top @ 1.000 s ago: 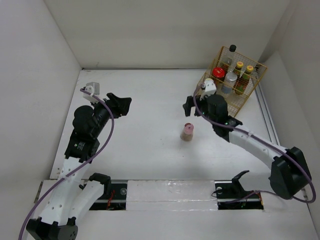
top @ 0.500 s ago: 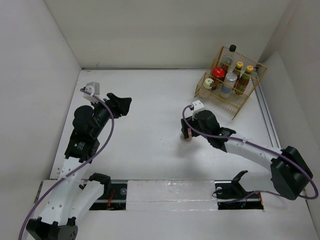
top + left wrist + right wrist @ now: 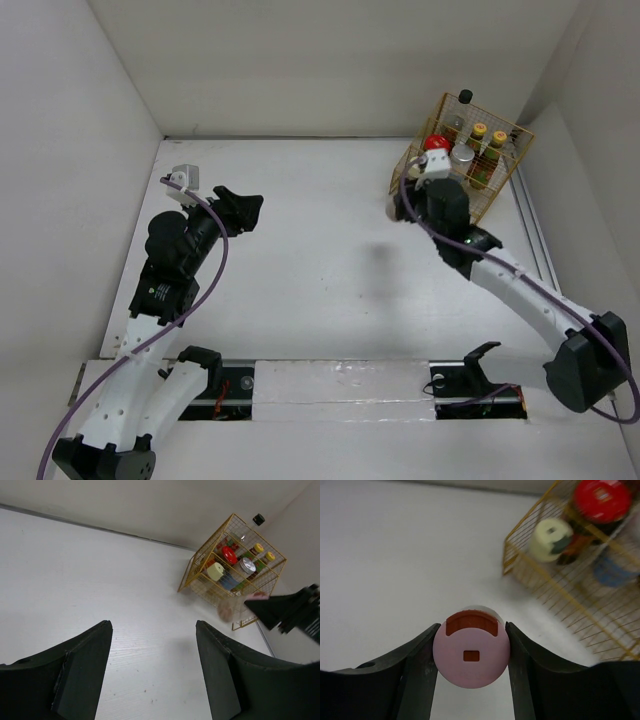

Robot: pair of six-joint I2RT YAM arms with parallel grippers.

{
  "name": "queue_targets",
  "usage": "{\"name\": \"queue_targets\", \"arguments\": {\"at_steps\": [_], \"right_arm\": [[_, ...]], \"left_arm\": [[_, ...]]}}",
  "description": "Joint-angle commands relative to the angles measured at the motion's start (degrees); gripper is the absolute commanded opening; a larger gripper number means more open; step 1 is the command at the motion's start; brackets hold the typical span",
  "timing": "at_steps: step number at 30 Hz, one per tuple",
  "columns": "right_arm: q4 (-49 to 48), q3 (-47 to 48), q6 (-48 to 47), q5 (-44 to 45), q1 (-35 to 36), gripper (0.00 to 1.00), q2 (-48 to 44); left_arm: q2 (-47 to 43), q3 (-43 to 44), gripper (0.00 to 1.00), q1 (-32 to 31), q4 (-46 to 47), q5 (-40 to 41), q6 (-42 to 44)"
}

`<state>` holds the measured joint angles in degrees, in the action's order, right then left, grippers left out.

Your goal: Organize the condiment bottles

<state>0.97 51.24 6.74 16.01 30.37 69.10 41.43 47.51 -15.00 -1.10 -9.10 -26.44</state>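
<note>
Your right gripper [image 3: 471, 630] pinches the pink-cap bottle [image 3: 471, 656] at the cap, likely light and slick; left gripper [image 3: 153, 626] gapes empty.

Pink-capped bottle [image 3: 471, 654], cap up, pinched by right gripper [image 3: 472, 626] just beside yellow wire basket [image 3: 560, 587]; standing inside, bottles with red cap [image 3: 600, 500], cream cap [image 3: 550, 539], silver cap [image 3: 462, 153], black cap [image 3: 465, 96], yellow caps [image 3: 479, 129].

Left gripper [image 3: 152, 625] spread wide, bottles [image 3: 230, 555] inside yellow wire basket [image 3: 201, 556].
</note>
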Motion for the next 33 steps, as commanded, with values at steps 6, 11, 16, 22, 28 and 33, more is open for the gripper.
{"name": "queue_targets", "arguments": {"at_steps": [6, 11, 16, 22, 28, 33], "right_arm": [[1.58, 8.35, -0.94, 1.48, -16.03, 0.35, 0.6], [0.96, 8.87, -0.94, -3.25, -24.73, 0.35, 0.06], [-0.96, 8.26, 0.29, -6.95, -29.75, 0.35, 3.31], [-1.24, 8.87, 0.29, -7.23, -30.28, 0.35, 8.68], [-1.24, 6.59, 0.29, -4.15, -30.81, 0.36, 10.61], [-1.24, 7.11, 0.82, -2.91, -30.81, 0.42, 15.09]], "left_arm": [[-0.82, 0.39, 0.64, -0.2, 1.81, -0.13, 0.24], [0.49, 0.39, 0.64, -0.2, 1.81, -0.13, 0.24], [0.49, 0.39, 0.64, -0.2, 1.81, -0.13, 0.24], [0.49, 0.39, 0.64, -0.2, 1.81, -0.13, 0.24], [0.49, 0.39, 0.65, -0.72, 1.81, -0.74, 0.24], [0.49, 0.39, 0.66, -0.73, 1.81, -0.74, 0.24]]}}
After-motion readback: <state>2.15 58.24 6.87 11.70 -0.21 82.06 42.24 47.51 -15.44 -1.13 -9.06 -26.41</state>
